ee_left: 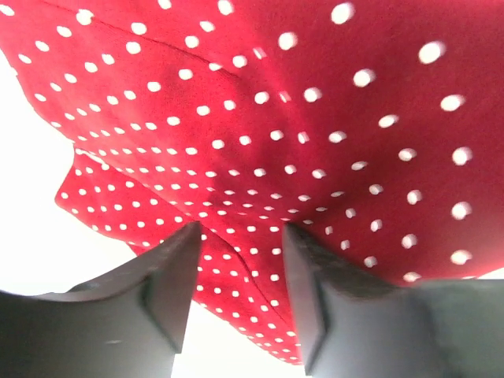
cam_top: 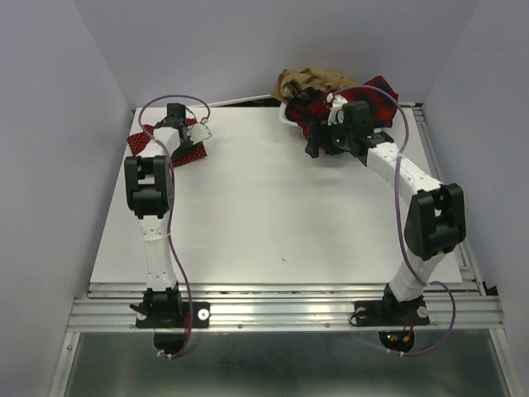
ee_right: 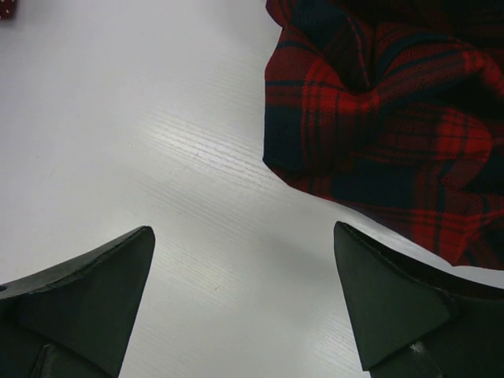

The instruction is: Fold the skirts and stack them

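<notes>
Three skirts in sight, all toward the far side of the white table (cam_top: 273, 215). At far left, the red dotted skirt (cam_top: 188, 155) lies crumpled near the table's corner, partly under the left arm. Left gripper (ee_left: 240, 232) low over that cloth, jaws a little apart, dotted fabric filling the gap beyond the dark fingers (ee_left: 165, 283); no fold visibly pinched. Bare tabletop across the middle. At far right, the red-and-black plaid skirt (ee_right: 378, 118) bunched in a heap, one edge spilling onto the table. Tan-brown skirt (cam_top: 310, 81) piled just behind it at the far edge, a sliver of white basket (cam_top: 289, 121) showing beside it. Right gripper (ee_right: 244, 228) above bare table just left of the plaid cloth, jaws spread wide, holding nothing.
</notes>
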`<state>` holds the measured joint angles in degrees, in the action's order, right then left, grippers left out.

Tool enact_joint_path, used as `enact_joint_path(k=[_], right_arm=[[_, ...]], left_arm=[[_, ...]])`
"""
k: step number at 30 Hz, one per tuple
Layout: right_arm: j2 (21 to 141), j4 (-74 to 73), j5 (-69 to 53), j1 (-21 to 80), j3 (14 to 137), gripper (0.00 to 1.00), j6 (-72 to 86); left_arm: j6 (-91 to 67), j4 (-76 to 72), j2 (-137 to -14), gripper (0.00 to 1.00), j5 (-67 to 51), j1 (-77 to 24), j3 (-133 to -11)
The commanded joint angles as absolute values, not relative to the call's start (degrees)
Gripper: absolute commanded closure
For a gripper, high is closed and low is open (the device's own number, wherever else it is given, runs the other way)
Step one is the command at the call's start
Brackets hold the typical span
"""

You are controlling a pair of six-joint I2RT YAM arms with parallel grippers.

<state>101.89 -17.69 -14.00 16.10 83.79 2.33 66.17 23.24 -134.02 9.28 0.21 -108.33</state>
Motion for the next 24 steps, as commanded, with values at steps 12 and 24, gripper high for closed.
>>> enact_joint_path(k=[12,24], right_arm=[[99.0,-17.1,-15.4,15.7,86.6,0.00,1.5],[98.7,-17.0,-14.6,15.7,85.3,0.00,1.8]], left_arm=[[29.8,23.2,-119.4,0.14,0.5,1.8,-110.2],[-5.3,31.3,-131.0,0.13,7.7,3.3,-114.3]])
